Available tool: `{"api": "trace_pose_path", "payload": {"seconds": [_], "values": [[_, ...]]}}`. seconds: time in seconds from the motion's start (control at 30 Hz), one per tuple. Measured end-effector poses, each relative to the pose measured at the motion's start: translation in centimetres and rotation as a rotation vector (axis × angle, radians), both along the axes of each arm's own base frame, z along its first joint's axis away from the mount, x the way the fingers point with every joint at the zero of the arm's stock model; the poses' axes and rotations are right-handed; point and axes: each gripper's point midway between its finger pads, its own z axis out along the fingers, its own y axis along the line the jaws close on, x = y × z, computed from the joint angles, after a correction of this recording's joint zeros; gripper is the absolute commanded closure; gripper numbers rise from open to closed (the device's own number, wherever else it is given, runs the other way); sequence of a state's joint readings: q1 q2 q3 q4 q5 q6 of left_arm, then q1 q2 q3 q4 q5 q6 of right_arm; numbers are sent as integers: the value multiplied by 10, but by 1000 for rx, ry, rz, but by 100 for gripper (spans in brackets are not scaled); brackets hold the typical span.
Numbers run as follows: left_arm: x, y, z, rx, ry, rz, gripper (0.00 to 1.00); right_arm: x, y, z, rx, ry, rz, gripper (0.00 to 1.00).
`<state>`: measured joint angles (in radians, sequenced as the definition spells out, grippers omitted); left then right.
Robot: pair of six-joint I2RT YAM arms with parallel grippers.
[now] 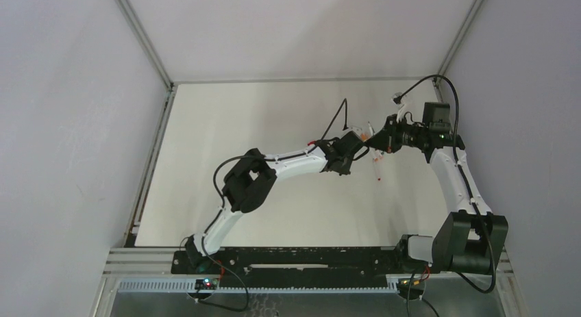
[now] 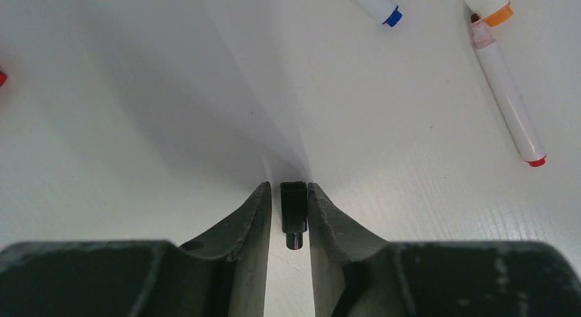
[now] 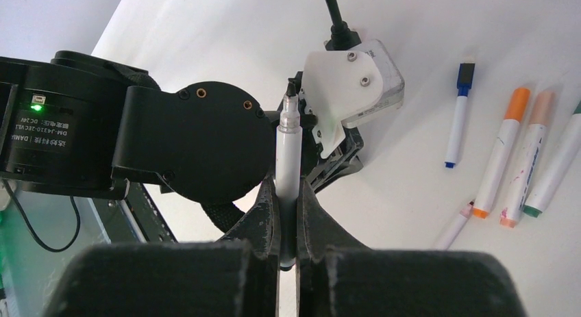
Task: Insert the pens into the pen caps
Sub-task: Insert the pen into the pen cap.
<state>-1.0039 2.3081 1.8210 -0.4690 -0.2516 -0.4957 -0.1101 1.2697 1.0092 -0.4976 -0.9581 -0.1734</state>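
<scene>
Pen (image 3: pixel 288 153) clamped in right fingers (image 3: pixel 264 224); black cap (image 2: pixel 294 211) between narrowly parted left fingers (image 2: pixel 248 224); grip unclear.

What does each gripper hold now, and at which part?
Right gripper: a white pen, by its rear barrel. Left gripper: black cap between its jaws, grip unclear.

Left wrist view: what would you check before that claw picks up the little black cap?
1. The small black plastic cap sits between the fingers of the left gripper: ok.
2. Both fingers pressing on the cap: cannot tell; a sliver of gap shows on one side.
3. The right gripper is clamped on the white-barrelled pen with a dark tip: ok.
4. That pen's tip is bare, ready for a cap: ok.
5. The loose white marker with a red end lies clear of the left fingers: ok.
</scene>
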Motion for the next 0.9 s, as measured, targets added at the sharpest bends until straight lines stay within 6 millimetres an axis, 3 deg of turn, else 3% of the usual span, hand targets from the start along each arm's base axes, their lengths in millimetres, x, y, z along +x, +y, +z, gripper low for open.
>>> {"api": "trace_pose_path", "payload": {"seconds": [0.13, 0.5, 0.73, 0.9], "values": [[0, 3, -1, 17, -1, -3, 79, 0, 0, 0, 0, 0, -1, 100], [0, 5, -2, 36, -1, -17, 73, 0, 0, 0, 0, 1, -2, 100], [-2, 9, -2, 57, 2, -30, 94, 0, 0, 0, 1, 1, -1, 100], [-9, 21, -2, 82, 13, -35, 99, -1, 2, 2, 12, 0, 10, 100]]}}
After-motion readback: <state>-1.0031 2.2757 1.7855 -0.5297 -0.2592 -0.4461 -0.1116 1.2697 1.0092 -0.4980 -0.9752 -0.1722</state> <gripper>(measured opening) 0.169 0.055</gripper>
